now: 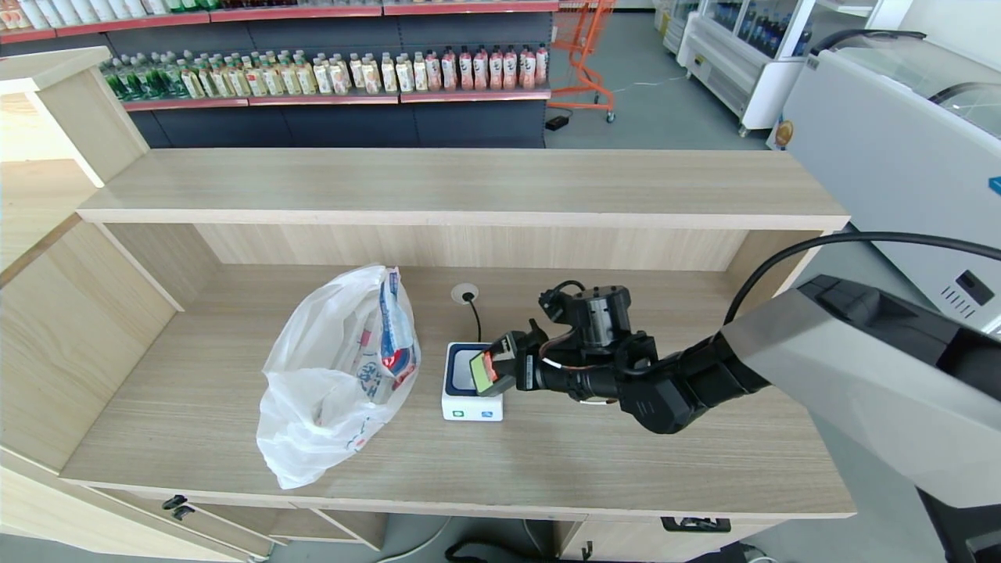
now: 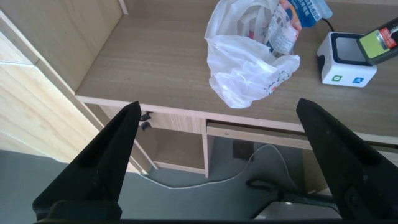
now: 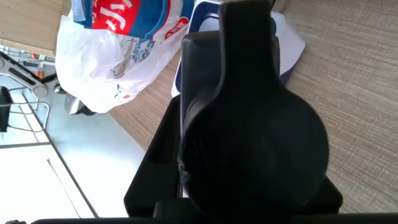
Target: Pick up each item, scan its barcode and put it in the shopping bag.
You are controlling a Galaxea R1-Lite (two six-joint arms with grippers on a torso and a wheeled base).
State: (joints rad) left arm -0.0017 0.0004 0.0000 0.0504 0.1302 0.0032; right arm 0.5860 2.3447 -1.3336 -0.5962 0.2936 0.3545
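While the right gripper (image 1: pixel 500 366) pinches a small green item (image 1: pixel 482 371) just above the white scanner (image 1: pixel 469 403), beside the shopping bag (image 1: pixel 328 391), any looseness in that hold could let it twist or drop, turning the barcode away.

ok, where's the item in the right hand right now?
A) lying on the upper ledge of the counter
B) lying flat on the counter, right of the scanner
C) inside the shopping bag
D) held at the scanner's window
D: the right hand grips the green item just above the scanner, with the shopping bag standing to the robot's left of it.
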